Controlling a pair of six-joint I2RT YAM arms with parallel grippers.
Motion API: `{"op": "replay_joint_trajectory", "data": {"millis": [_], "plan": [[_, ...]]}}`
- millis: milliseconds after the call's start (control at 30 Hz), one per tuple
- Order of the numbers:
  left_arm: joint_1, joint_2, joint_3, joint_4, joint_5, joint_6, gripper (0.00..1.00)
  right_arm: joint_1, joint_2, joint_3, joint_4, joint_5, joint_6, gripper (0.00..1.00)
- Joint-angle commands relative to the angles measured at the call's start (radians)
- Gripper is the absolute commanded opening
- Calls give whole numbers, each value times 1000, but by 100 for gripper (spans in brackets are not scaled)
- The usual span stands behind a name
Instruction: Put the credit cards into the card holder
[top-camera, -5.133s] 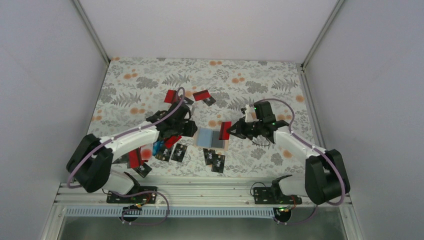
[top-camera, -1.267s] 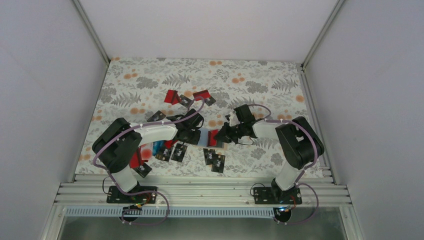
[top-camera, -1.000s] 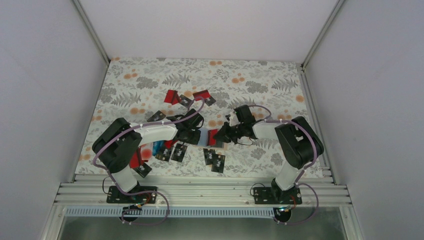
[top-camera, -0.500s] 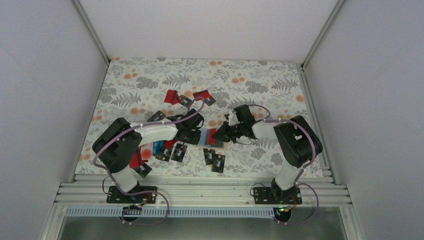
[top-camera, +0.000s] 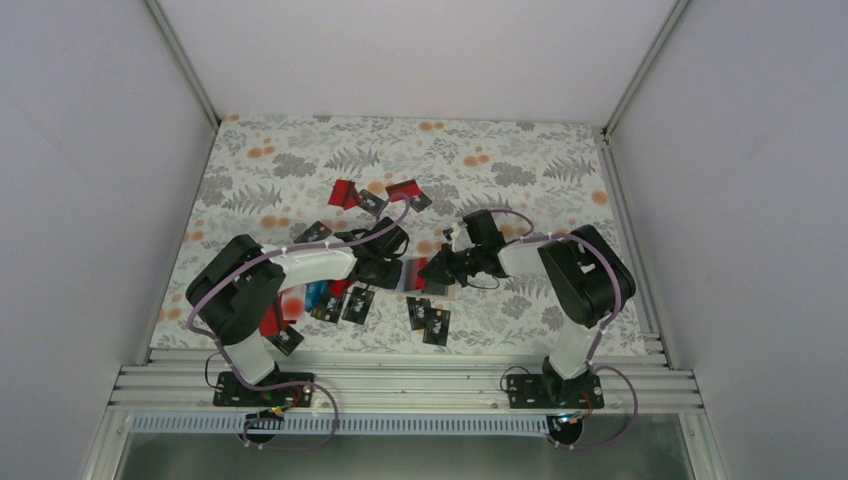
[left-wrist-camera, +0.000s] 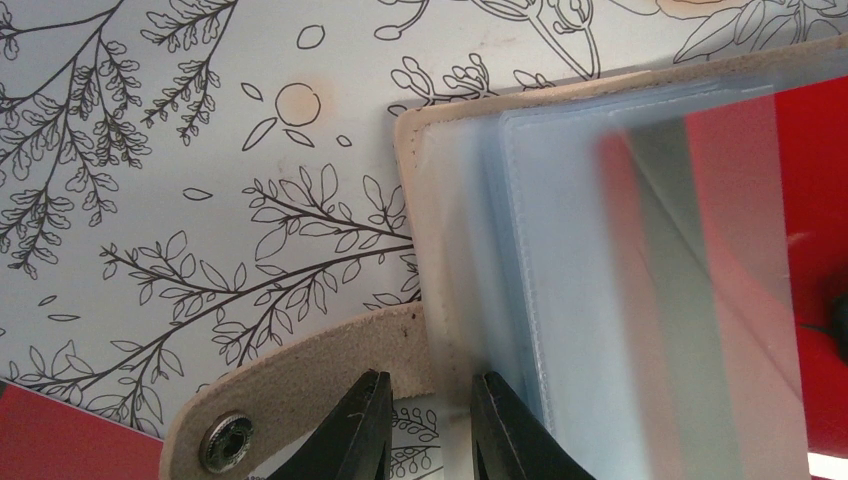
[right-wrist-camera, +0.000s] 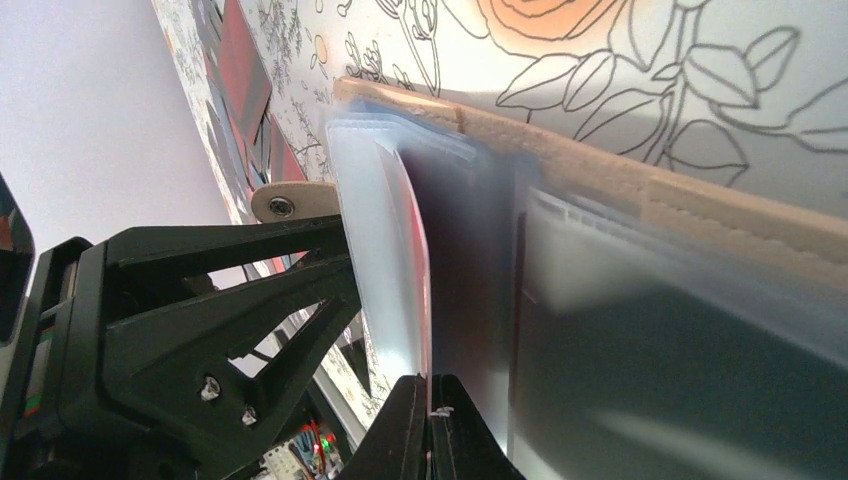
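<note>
Black cards (top-camera: 430, 318) lie loose on the flowered tabletop (top-camera: 290, 160), nearest the arm bases and well apart from both grippers. Past them, at mid-table, the card holder (top-camera: 412, 277) lies open with its tan cover down and its grey-blue sleeves up, and both arms meet over it.

The left gripper (left-wrist-camera: 425, 400) comes in from the left and is clamped on the holder's left edge, just where the snap strap (left-wrist-camera: 300, 395) joins the cover. One finger sits on each side of the clear sleeve (left-wrist-camera: 560, 300), lifting that leaf off the stack. The right gripper (right-wrist-camera: 430, 415) comes from the opposite side with its fingers pressed together on a red card (right-wrist-camera: 424, 290). The card stands on edge, its upper part already showing red through the raised leaf.

The coming move turns on this: the pocket mouth faces right, toward the right gripper, and the card's long axis seems to run front–back, across the line of the push. A straight push leftward should seat it, provided the left gripper keeps the leaf parted — I judge any tilt would jam a corner.

Farthest back, more red cards (top-camera: 343, 192) lie untouched.
</note>
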Motion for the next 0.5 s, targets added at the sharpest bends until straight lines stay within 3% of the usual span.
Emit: {"op": "replay_joint_trajectory", "data": {"millis": [0, 467], "plan": [[-11, 31, 15, 4, 11, 0, 23, 21, 30, 21, 14, 3, 12, 4], [-14, 36, 15, 5, 13, 2, 23, 41, 69, 32, 44, 9, 45, 4]]}}
